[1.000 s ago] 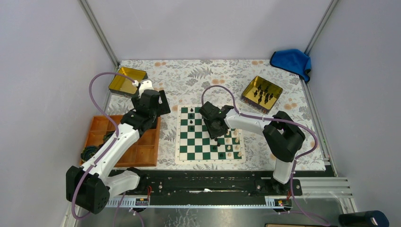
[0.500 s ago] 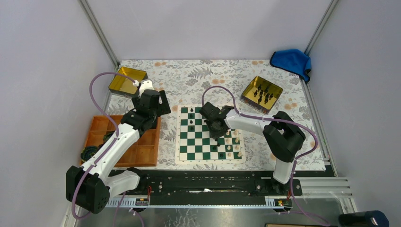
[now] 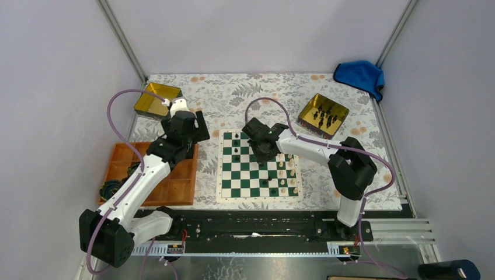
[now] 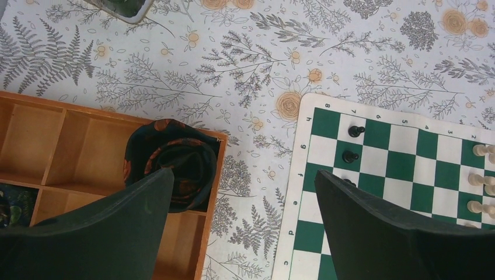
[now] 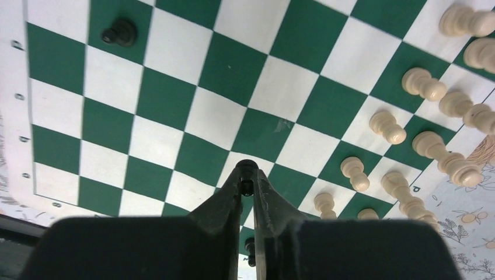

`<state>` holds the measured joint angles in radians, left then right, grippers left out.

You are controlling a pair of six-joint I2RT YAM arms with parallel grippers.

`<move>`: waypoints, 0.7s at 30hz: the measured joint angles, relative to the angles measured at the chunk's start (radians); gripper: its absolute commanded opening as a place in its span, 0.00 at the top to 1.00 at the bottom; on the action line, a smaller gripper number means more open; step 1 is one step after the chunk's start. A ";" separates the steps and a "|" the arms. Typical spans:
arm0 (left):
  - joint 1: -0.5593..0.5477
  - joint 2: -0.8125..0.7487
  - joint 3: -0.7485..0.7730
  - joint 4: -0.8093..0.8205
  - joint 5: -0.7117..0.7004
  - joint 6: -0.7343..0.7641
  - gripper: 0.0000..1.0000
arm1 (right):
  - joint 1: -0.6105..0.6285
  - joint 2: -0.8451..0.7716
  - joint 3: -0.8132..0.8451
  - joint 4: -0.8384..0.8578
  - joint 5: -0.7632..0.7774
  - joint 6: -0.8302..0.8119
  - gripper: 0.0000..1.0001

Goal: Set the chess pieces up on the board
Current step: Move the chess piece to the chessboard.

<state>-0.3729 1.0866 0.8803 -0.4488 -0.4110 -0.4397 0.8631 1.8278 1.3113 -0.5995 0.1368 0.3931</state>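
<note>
Orange compartmented wooden tray (image 3: 178,189) lying at left; left gripper (image 4: 243,175) hovering, its smooth dark jaws standing wide apart; flat green-and-white checked board (image 3: 242,184), white border printed 8 to 4 and e, d, c, lying centre; right gripper (image 5: 247,169) clamping a small black chess piece (image 5: 247,186) above it; glossy gold tin (image 3: 314,130) sitting upper right.

The top camera looks steeply down from the near edge over the whole surface (image 3: 233,93). Both wrist cameras hang close above it, facing down. All three views share the chessboard (image 3: 258,166).
</note>
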 measured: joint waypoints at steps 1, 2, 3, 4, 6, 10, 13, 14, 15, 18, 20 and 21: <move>0.000 -0.003 0.000 0.000 0.000 0.002 0.01 | 0.000 0.000 0.014 -0.004 0.000 -0.002 0.96; 0.000 -0.007 0.000 0.000 -0.001 0.003 0.01 | 0.001 0.002 0.027 -0.009 0.000 -0.004 0.96; 0.000 -0.010 0.000 0.000 -0.003 0.005 0.01 | 0.002 0.004 0.042 -0.015 0.000 -0.005 0.96; 0.000 -0.014 0.000 0.000 -0.006 0.006 0.01 | 0.003 0.008 0.059 -0.021 0.000 -0.007 0.97; 0.000 -0.019 0.000 0.000 -0.010 0.008 0.01 | 0.007 0.024 0.097 -0.027 0.000 -0.011 0.97; 0.000 -0.026 0.000 0.000 -0.015 0.008 0.01 | 0.023 0.073 0.173 -0.048 -0.002 -0.022 0.97; 0.000 -0.029 0.000 0.000 -0.015 0.008 0.01 | 0.041 0.118 0.230 -0.068 -0.006 -0.029 0.97; 0.000 -0.029 0.000 0.000 -0.015 0.008 0.01 | 0.047 0.139 0.256 -0.072 -0.008 -0.031 0.97; 0.000 -0.031 0.000 0.000 -0.015 0.008 0.01 | 0.052 0.146 0.263 -0.073 -0.009 -0.033 0.97; 0.000 -0.035 0.000 0.000 -0.015 0.008 0.01 | 0.067 0.193 0.322 -0.094 -0.023 -0.040 0.97; 0.000 -0.037 0.000 0.000 -0.015 0.008 0.01 | 0.075 0.222 0.357 -0.105 -0.026 -0.045 0.97; 0.000 -0.039 0.000 0.000 -0.015 0.008 0.01 | 0.078 0.236 0.374 -0.108 -0.028 -0.047 0.97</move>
<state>-0.3729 1.0477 0.8803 -0.4488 -0.4259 -0.4313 0.9413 2.0640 1.6852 -0.7074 0.1089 0.3466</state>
